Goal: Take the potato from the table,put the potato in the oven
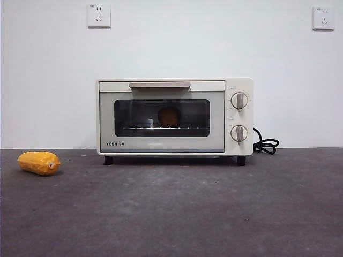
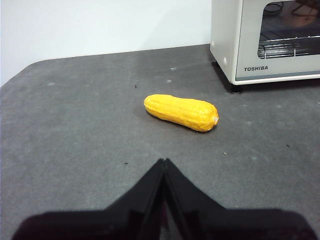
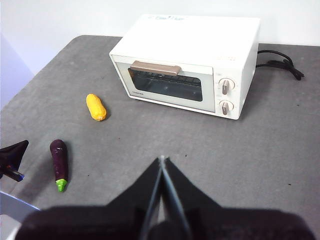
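Potato (image 1: 169, 116): dim orange lump behind the oven (image 1: 174, 116) glass, on the rack, door shut; outline hard to make out. Left end effector (image 2: 164, 162) closed, empty, hovering over the table (image 2: 75, 130) short of the corn (image 2: 182, 112). Right end effector (image 3: 162, 161) closed, empty, well back from the oven. Eggplant (image 3: 59, 157) lies near the corn; front view misses it.

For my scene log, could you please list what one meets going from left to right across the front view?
Yellow corn cob → left wall socket → oven with the potato inside → black cord → right wall socket.
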Available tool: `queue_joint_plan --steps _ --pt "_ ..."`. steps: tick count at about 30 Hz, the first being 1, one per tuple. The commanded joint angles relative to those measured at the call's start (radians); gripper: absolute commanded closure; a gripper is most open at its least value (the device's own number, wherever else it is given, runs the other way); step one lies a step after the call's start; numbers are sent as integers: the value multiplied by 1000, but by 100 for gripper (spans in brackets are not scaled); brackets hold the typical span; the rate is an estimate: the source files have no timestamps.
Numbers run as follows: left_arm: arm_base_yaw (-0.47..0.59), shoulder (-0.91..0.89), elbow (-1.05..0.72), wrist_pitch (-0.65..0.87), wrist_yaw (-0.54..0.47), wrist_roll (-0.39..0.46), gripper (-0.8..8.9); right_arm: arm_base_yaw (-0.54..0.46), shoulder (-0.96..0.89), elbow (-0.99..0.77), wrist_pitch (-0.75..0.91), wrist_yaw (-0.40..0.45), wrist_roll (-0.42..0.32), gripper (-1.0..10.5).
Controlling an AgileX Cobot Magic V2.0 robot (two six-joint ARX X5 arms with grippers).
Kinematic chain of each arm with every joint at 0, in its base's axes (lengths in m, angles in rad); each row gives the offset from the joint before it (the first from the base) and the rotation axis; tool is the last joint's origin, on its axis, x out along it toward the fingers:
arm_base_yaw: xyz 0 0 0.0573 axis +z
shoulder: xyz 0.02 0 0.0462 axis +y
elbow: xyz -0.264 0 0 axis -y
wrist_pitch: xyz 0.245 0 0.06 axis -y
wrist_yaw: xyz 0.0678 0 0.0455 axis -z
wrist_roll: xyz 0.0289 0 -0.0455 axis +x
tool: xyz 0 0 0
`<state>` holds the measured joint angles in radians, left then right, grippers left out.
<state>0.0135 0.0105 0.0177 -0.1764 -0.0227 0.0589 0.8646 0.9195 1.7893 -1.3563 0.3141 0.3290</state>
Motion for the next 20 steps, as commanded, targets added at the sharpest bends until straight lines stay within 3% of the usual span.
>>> queue_joint_plan --steps 1,20 --pt "9 -6 -10 4 3 -7 818 1 1 -7 -20 2 8 945" --pt "16 -6 -10 12 4 -72 818 1 1 -7 -20 1 8 945"
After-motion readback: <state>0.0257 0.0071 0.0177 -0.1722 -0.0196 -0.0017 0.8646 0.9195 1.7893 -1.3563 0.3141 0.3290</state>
